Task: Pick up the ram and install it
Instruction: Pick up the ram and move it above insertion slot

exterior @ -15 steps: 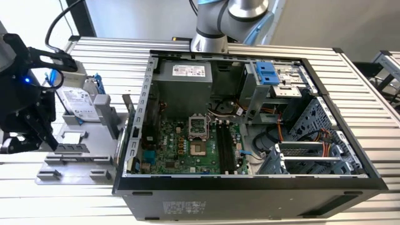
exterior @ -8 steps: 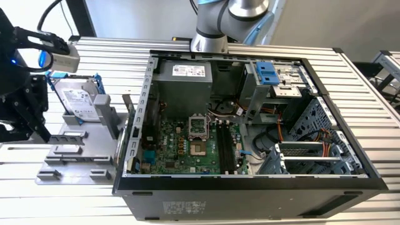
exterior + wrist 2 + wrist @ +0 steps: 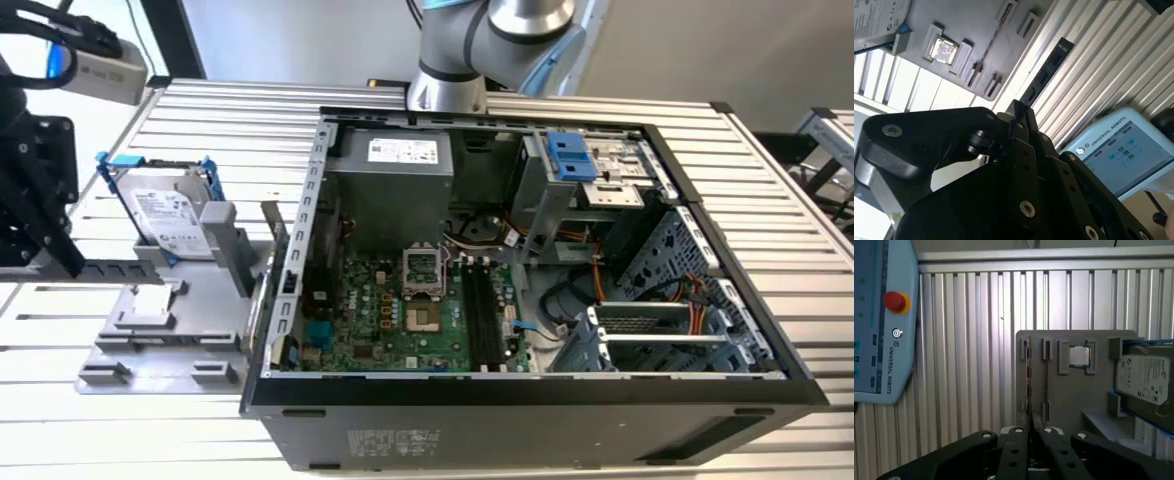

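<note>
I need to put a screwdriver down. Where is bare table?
Bare slatted table lies nearer the camera than the grey tray, at the exterior view's left of the computer case; also between tray and teach pendant in the first wrist view. Crowded: the tray, with hard drive and ram, and inside the case.

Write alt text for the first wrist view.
The end effector holds one end of a ram in the air, clear of a grey holder that carries a square silver plate and a hard drive. A pendant with a red button lies nearby.
</note>
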Controlling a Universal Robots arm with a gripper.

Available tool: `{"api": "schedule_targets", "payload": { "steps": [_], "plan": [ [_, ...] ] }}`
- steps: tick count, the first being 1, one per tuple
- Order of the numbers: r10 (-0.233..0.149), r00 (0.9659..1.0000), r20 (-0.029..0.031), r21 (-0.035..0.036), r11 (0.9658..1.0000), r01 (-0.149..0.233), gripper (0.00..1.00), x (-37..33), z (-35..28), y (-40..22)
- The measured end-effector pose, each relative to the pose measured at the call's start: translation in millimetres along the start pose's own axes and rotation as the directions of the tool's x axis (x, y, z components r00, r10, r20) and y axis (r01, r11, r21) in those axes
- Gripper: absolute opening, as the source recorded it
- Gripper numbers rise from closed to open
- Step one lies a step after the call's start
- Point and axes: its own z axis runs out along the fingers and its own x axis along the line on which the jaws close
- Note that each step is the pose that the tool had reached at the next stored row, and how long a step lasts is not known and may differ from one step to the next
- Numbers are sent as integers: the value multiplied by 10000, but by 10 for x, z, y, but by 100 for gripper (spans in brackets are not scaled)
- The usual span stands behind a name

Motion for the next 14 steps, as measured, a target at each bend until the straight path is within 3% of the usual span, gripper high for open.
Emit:
{"api": "schedule_targets", "payload": {
  "steps": [4,10,14],
  "plan": [
    [-1,10000,-17,-4,10000,1,0,4,-164,3],
    [2,10000,-42,-3,10000,-2,0,2,-169,-23],
    [-1,10000,-42,-6,10000,1,0,-1,-173,-161]
  ]
}}
